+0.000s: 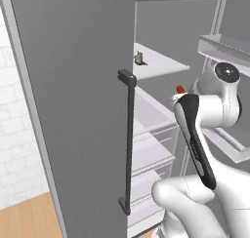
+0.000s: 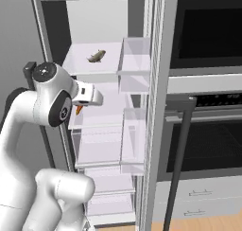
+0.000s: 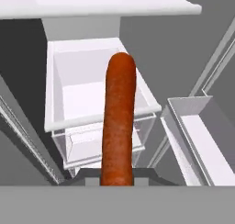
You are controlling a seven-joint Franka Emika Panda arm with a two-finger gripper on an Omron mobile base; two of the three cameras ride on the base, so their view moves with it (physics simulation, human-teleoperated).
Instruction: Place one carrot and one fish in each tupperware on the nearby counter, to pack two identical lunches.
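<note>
Gripper (image 2: 94, 96) clamped on carrot (image 3: 118, 122), inside open fridge (image 2: 97, 130). Hand view: carrot juts straight out from between fingertips, above clear drawer (image 3: 98, 103), white shelf (image 3: 105, 7) beyond. Right base view: orange tip below hand, fish (image 2: 96, 56) lying on upper shelf, farther in and higher than gripper; oven (image 2: 208, 102) to right. Left base view: grey fridge door (image 1: 73, 110) with dark handle (image 1: 128, 139) close on left, fish small on far shelf. Door-bin edges near on right; open room over drawer.

An orange carrot (image 3: 118, 122) sticks straight out, long and round at the far tip, over a clear fridge drawer. A small grey fish (image 2: 96, 56) lies flat on the top fridge shelf.
</note>
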